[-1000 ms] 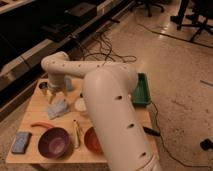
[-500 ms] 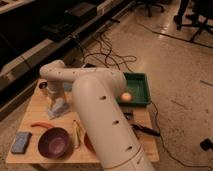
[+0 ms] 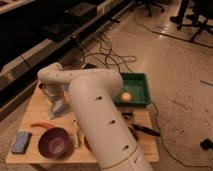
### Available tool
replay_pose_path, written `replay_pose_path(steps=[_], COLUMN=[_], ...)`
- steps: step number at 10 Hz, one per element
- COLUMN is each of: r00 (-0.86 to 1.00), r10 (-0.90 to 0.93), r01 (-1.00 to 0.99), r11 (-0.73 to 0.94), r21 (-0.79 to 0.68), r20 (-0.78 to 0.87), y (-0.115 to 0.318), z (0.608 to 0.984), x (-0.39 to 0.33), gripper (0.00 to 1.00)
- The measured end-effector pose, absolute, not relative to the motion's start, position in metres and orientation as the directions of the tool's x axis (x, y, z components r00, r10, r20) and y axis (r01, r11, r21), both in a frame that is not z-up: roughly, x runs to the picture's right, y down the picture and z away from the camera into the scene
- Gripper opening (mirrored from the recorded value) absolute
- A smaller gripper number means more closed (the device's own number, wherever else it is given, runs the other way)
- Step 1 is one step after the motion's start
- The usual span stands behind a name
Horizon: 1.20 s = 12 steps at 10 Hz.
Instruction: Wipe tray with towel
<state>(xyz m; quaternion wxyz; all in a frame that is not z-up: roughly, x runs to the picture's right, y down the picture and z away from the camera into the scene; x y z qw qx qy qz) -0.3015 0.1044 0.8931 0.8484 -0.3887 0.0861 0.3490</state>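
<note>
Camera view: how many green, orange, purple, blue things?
Green: 1, green plastic tray.
Orange: 2, round orange ball, thin orange strip.
Purple: 1, round purple bowl.
Blue: 1, flat blue sponge.
Total: 5.
Gripper sits at the pale grey crumpled towel.

The tabletop (image 3: 34,106) is looking like pale, matt wood. The arm (image 3: 95,115) is gleaming like smooth white plastic, its gripper (image 3: 53,97) hanging over the crumpled cloth towel (image 3: 59,109). The green tray (image 3: 145,93) is looking plastic.
</note>
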Motion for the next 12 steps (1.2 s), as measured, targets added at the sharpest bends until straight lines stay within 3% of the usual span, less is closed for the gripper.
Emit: replay_pose_path(steps=[5,6,11,12], r00=[0.752,0.756,0.758,0.759], r10=[0.501,0.497,0.494,0.493], r01=[-0.652,-0.648,-0.645,-0.644], r11=[0.466,0.470,0.468,0.468], r21=[-0.598,-0.600,-0.604,-0.605], r20=[-0.429,-0.426,-0.426,-0.426], y=[0.122,0.125,0.126,0.127], z=[0.901,0.902,0.902,0.902], x=[-0.305,-0.309,-0.312,-0.312], gripper=[0.62,0.55,0.04,0.00])
